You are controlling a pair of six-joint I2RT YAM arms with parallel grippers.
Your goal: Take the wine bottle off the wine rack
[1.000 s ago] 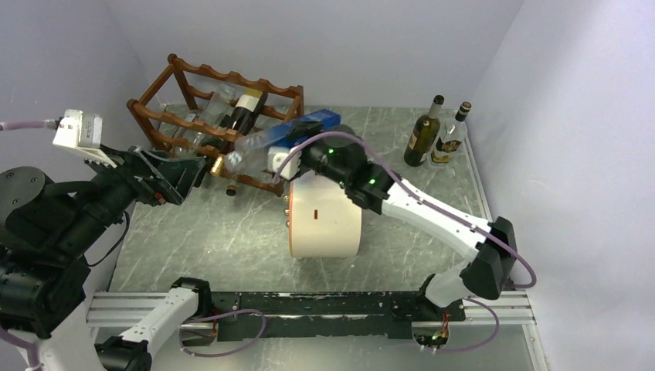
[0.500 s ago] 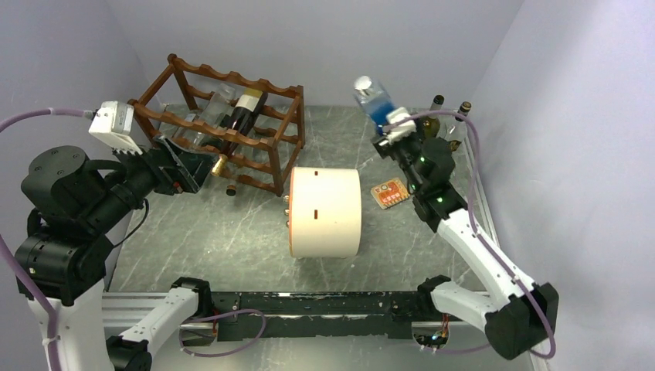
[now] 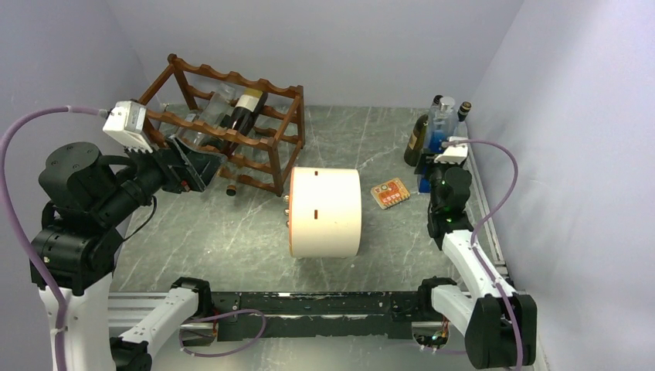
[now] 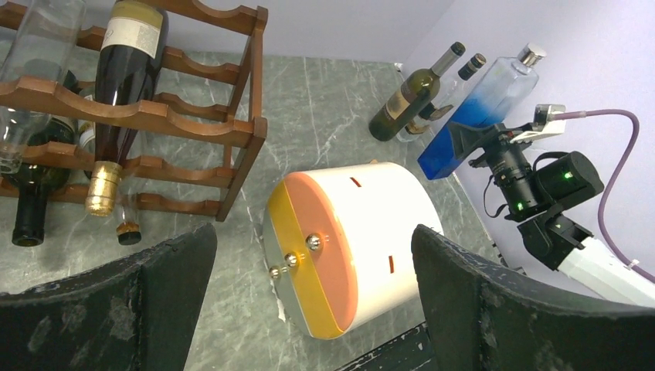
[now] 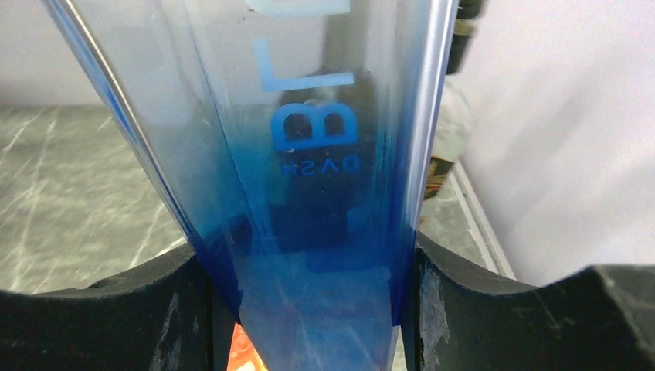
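1. Because the blue bottle (image 3: 442,127) stands upright in the right fingers (image 3: 437,175) at the far right of the desk (image 3: 232,232), well apart from the wine rack (image 3: 232,79), the overhead view suggests the next move turns on its base meeting the desk. Whether it touches cannot be told. The left fingers (image 3: 189,166) sit beside the rack's near-left end, far from the bottle.
2. From the left wrist, the left fingers (image 4: 108,309) are wide apart and hold nothing. The blue bottle (image 4: 479,108) is far off to the right, just beside two standing bottles (image 4: 402,100). A dark bottle (image 4: 127,54) lies in the wine rack (image 4: 154,116).
3. From the right wrist, the right fingers (image 5: 100,325) clamp the lower sides of the blue bottle (image 5: 309,193), and its length runs up and away from them.
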